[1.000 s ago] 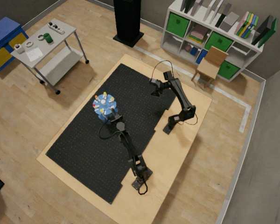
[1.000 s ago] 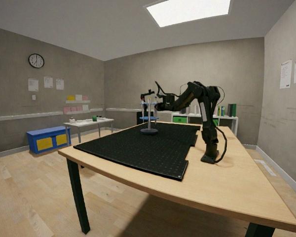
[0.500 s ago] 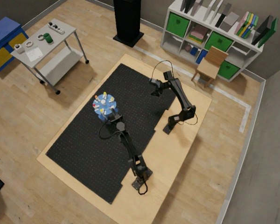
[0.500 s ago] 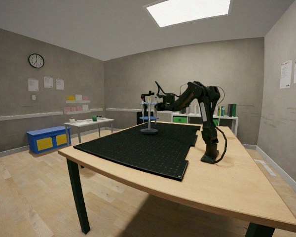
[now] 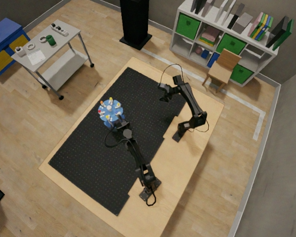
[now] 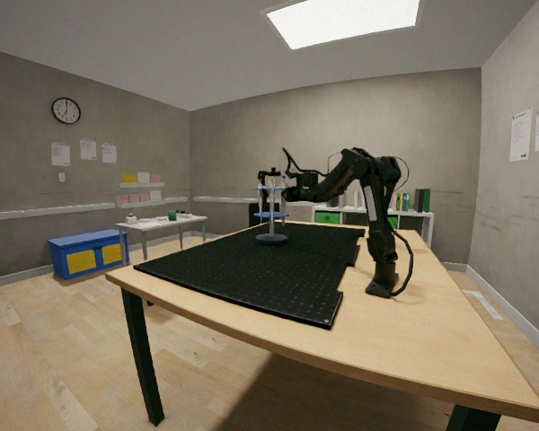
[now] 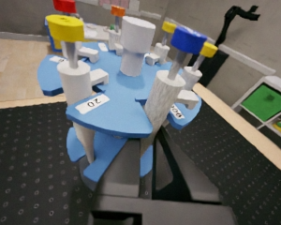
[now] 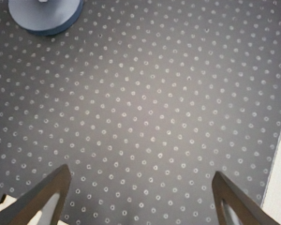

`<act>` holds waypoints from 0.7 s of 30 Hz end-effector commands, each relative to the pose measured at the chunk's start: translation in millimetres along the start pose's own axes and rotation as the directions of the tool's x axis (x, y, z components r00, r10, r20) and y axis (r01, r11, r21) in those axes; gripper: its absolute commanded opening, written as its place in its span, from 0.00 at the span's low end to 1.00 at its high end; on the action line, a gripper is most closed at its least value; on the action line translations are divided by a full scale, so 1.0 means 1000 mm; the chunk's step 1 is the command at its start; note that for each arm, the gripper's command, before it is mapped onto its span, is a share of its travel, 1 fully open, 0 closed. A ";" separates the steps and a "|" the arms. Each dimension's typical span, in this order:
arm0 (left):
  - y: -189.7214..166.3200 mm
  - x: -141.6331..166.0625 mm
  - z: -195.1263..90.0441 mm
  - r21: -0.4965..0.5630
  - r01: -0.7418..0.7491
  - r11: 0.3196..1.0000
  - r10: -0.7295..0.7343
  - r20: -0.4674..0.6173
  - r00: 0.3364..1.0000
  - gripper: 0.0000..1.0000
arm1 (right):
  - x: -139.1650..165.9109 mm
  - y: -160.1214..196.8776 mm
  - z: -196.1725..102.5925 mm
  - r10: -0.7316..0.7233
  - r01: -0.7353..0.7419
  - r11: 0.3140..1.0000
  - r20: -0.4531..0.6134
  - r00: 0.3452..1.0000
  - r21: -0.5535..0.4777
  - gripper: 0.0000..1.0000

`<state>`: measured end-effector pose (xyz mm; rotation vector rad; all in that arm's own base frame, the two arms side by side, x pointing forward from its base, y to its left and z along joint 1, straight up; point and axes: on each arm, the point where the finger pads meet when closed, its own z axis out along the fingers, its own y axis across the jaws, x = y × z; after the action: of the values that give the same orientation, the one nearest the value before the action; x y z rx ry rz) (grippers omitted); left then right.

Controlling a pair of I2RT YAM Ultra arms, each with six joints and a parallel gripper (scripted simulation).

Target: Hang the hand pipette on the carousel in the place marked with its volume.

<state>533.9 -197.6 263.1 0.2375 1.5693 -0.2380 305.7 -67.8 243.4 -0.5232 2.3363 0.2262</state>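
Observation:
The blue carousel point(image 5: 104, 110) point(image 6: 269, 215) point(image 7: 117, 112) stands on the black mat and carries several white pipettes with coloured buttons. My left gripper point(image 5: 119, 123) point(image 7: 147, 124) reaches under the head's rim and is shut on the lower body of a white pipette with a blue button point(image 7: 165, 98). That pipette stands upright in a slot at the head's near edge, next to a label that I cannot read in full. A yellow-button pipette point(image 7: 76, 77) hangs beside the slot marked 20. I cannot tell where the held pipette's hook sits. My right gripper point(image 5: 164, 98) point(image 8: 140, 172) is open and empty above bare mat.
The carousel's round grey base point(image 8: 46, 14) point(image 6: 271, 239) shows at the top left of the right wrist view. The black dotted mat point(image 5: 92, 163) point(image 6: 269, 273) covers most of the wooden table point(image 5: 183, 163). A cart, shelves and a chair stand off the table.

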 end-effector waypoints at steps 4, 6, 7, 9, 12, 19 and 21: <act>0.002 -0.032 -0.001 0.001 -0.005 1.000 0.005 0.070 0.998 0.12 | -0.008 -0.003 -0.005 -0.018 0.018 1.000 0.032 0.999 0.013 1.00; 0.002 -0.032 -0.001 0.001 -0.005 1.000 0.005 0.070 0.998 0.12 | -0.008 -0.003 -0.005 -0.018 0.018 1.000 0.032 0.999 0.013 1.00; 0.002 -0.032 -0.001 0.001 -0.005 1.000 0.005 0.070 0.998 0.12 | -0.008 -0.003 -0.005 -0.018 0.018 1.000 0.032 0.999 0.013 1.00; 0.002 -0.032 -0.001 0.001 -0.005 1.000 0.005 0.070 0.998 0.12 | -0.008 -0.003 -0.005 -0.018 0.018 1.000 0.032 0.999 0.013 1.00; 0.002 -0.032 -0.001 0.001 -0.005 1.000 0.005 0.070 0.998 0.12 | -0.008 -0.003 -0.005 -0.018 0.018 1.000 0.032 0.999 0.013 1.00; -0.005 -0.011 0.004 -0.108 -0.005 0.994 0.007 0.022 1.000 0.12 | -0.008 -0.003 -0.005 -0.018 0.018 1.000 0.032 0.999 0.013 1.00; -0.005 -0.010 0.004 -0.180 -0.004 0.984 0.008 0.017 1.000 0.12 | -0.008 -0.003 -0.005 -0.018 0.018 1.000 0.032 0.999 0.013 1.00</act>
<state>534.0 -201.4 261.5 0.1675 1.5767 -0.1660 305.7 -67.8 243.4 -0.5232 2.3363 0.2262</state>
